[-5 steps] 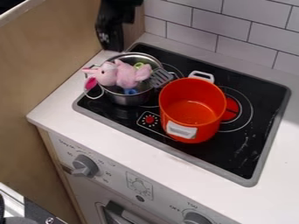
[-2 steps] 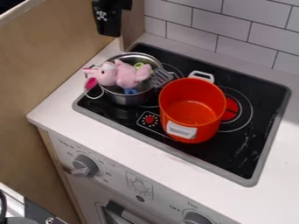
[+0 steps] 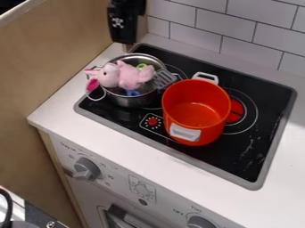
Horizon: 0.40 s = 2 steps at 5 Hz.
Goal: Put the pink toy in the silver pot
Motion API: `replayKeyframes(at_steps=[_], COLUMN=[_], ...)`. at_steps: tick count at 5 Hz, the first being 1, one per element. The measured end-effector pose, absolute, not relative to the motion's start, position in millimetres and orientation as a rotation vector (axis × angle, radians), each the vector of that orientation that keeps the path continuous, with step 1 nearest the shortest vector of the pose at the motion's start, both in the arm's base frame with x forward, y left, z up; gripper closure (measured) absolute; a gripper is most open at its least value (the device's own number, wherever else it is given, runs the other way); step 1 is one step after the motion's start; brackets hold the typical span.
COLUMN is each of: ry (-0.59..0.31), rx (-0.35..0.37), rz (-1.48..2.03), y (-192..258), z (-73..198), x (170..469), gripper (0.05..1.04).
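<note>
Hand (image 3: 124,24), black and angular, is seen beyond a round silver metal pot (image 3: 129,102); whether it is spread or pressed together cannot be told. Below it in view, a pink plush rabbit (image 3: 129,77) is propped across the pot's mouth, head over the rim. Farther off, a red-orange pot (image 3: 195,113) with white handles is set on the glossy black stovetop (image 3: 238,152).

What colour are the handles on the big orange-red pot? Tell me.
White handles, seen best in the camera view.
</note>
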State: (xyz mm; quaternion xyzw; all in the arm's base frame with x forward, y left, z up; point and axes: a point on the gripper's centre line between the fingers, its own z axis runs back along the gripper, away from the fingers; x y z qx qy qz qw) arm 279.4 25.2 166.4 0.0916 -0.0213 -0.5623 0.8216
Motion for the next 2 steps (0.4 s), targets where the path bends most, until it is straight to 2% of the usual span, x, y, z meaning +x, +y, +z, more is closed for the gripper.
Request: replayKeyframes(at_steps=[1, 2], ry=[-0.033, -0.07], rx=[0.151, 0.149], rz=[-1.181, -1.164], y=[16.3, 7.4], z=[165.3, 171.0], x=[274.2, 273.5], gripper=[0.085, 0.085])
